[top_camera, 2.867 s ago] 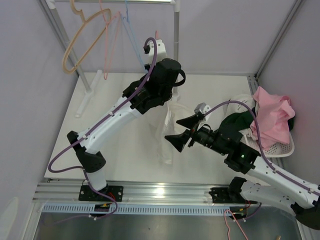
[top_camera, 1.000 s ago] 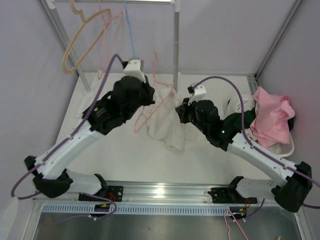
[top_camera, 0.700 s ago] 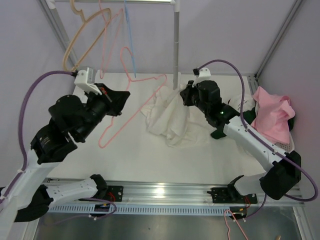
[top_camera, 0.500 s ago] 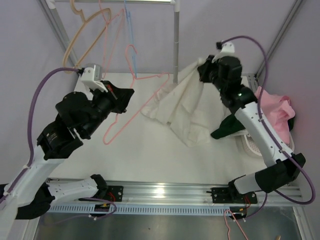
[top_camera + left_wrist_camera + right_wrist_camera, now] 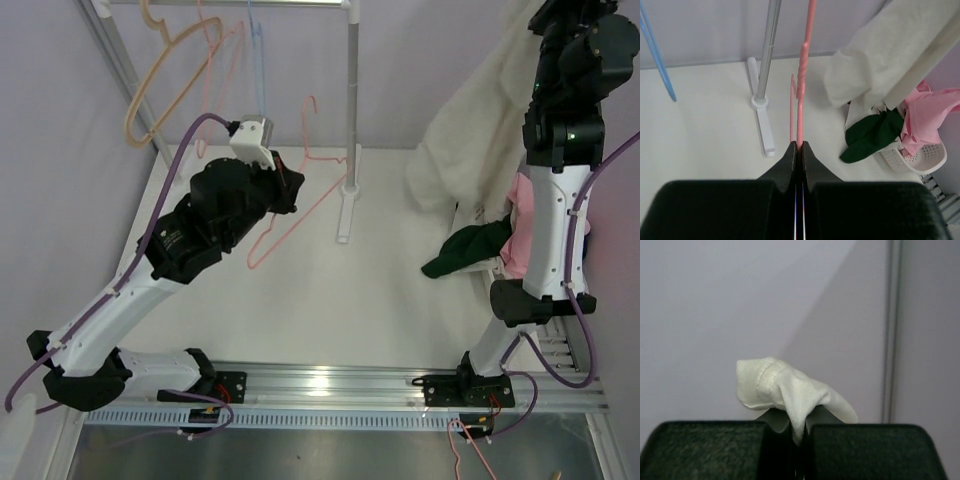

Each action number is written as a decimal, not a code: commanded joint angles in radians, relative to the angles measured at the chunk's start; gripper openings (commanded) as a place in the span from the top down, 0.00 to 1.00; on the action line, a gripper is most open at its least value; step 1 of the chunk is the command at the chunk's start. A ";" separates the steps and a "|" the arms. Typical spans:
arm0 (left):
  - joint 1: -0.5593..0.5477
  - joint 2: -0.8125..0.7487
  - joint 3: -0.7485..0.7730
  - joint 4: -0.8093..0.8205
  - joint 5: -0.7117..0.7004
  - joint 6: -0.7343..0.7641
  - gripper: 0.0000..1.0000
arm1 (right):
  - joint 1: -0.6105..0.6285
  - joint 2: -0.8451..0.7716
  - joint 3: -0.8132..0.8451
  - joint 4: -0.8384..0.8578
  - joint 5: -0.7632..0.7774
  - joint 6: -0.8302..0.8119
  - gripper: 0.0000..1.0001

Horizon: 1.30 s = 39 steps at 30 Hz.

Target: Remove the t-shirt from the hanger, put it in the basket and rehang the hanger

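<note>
You have a plain cream-white cotton t-shirt (image 5: 465, 130) and a thin wire hanger in salmon pink (image 5: 806, 50). Around them you see a pale blue wire hanger (image 5: 259, 70), a dark green crumpled garment (image 5: 872, 135), bright pink crumpled cloth (image 5: 930, 115) and a white plastic basket (image 5: 920, 160)

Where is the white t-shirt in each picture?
Top external: the white t-shirt hangs at the upper right.
Left wrist: upper right, above the basket.
Right wrist: centre, bunched in the right gripper.
Shared landmark: the silver pole, in top and left wrist views only.
</note>
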<state>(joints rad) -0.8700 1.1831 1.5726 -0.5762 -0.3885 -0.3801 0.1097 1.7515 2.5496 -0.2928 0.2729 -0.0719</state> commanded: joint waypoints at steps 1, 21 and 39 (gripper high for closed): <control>0.014 0.032 0.090 0.067 -0.010 0.032 1.00 | -0.018 0.026 0.074 0.182 0.089 -0.187 1.00; 0.156 0.242 0.430 0.085 -0.010 0.102 0.99 | -0.242 -0.590 -1.300 0.080 0.294 0.346 1.00; 0.308 0.397 0.514 0.211 0.178 0.158 0.99 | -0.645 -0.306 -1.746 -0.025 0.010 0.768 1.00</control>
<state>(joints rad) -0.5976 1.5749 2.0499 -0.4294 -0.2836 -0.2420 -0.4656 1.3590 0.8257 -0.3695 0.4377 0.6163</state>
